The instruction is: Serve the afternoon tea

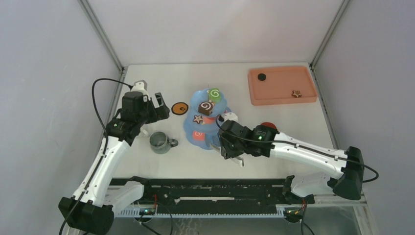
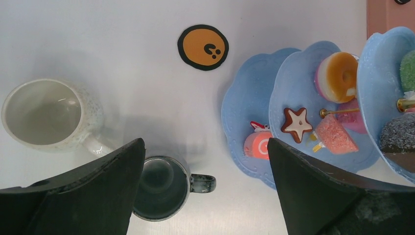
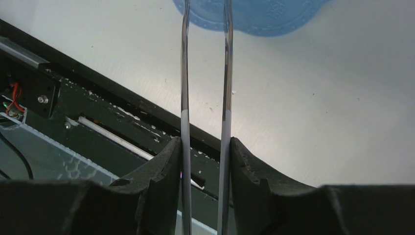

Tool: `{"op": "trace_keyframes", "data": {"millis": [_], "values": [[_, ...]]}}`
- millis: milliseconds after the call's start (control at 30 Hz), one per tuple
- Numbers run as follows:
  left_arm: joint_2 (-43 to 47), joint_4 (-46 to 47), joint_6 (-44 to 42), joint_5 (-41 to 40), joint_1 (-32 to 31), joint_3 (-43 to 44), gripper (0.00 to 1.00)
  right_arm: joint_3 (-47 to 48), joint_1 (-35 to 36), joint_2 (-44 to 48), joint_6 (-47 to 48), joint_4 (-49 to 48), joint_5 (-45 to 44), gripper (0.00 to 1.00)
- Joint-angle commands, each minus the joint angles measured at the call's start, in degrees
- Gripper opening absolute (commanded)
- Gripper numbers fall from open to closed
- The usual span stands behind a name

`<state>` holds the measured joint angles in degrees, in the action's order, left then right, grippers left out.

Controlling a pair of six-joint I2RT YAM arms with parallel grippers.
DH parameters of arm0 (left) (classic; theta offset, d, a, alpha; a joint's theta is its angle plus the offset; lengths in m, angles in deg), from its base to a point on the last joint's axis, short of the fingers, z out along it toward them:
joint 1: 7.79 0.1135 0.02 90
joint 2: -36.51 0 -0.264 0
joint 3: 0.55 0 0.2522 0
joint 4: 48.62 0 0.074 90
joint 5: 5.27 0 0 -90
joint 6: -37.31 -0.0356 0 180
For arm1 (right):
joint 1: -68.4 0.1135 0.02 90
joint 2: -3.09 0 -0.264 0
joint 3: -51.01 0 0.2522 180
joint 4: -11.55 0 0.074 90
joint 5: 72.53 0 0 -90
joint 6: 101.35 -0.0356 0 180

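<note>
The light blue three-tier cake stand (image 1: 190, 128) stands mid-table, holding a brown swirl roll (image 1: 205, 107), a green swirl roll (image 1: 214, 93) and a star cookie (image 1: 197, 118). The left wrist view shows the stand (image 2: 244, 107), the star cookie (image 2: 296, 123), a pink swirl roll (image 2: 257, 144) and an orange tart (image 2: 337, 76). The grey-green mug (image 1: 159, 142) (image 2: 159, 188) and the white mug (image 2: 46, 115) stand left of the stand. My left gripper (image 1: 161, 106) (image 2: 205, 147) hangs open above them, holding nothing. My right gripper (image 1: 230, 147) (image 3: 205, 147) is shut on the metal tongs (image 3: 185, 73), whose two arms stand slightly apart and reach to the stand's bottom tier (image 3: 254, 19).
A salmon-pink tray (image 1: 279, 93) at the back right holds a small black piece (image 1: 262, 77) and a star cookie (image 1: 296, 93). An orange round coaster (image 1: 180, 108) (image 2: 203, 47) lies left of the stand. A red object (image 1: 268, 126) shows behind my right arm. A black rail (image 1: 205, 188) runs along the near edge.
</note>
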<state>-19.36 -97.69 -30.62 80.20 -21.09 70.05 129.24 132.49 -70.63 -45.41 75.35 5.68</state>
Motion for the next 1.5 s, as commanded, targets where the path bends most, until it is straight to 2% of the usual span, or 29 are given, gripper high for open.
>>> {"op": "trace_keyframes", "data": {"millis": [0, 200, 367, 600, 767, 900, 1133, 1467], "values": [[-0.3, 1.0, 0.4, -0.9, 0.4, 2.5, 1.0, -0.7, -0.7, 4.3, -2.5, 1.3, -1.6, 0.44], [-0.6, 0.9, -0.1, -1.1, 0.4, 3.5, 1.0, -3.1, -3.3, 10.4, -3.2, 5.6, -4.0, 0.37], [-0.5, 0.6, -0.2, -1.3, 0.5, 3.8, 1.0, -4.7, -11.9, 18.1, -2.8, 11.1, -5.7, 0.34], [-0.5, 0.9, 0.0, -0.9, 0.5, 3.7, 1.0, -4.8, -26.2, 25.6, 1.8, 11.8, -6.3, 0.31], [-0.9, 1.4, 0.1, -0.7, 0.5, 3.4, 1.0, -7.1, -30.7, 24.1, 5.7, -0.5, -6.5, 0.34], [-0.6, 0.9, 0.0, -1.2, 0.5, 3.5, 1.0, -10.2, -31.2, 19.5, 9.3, -14.7, -6.6, 0.35], [-0.5, -1.7, -0.2, -2.9, 1.4, 4.0, 1.0, -15.5, -32.1, 9.8, 14.7, -31.8, -4.4, 0.38], [-0.2, -2.9, 0.5, -3.3, 2.5, 3.9, 1.0, -22.7, -33.3, 0.9, 17.3, -44.5, -2.7, 0.41]]}}
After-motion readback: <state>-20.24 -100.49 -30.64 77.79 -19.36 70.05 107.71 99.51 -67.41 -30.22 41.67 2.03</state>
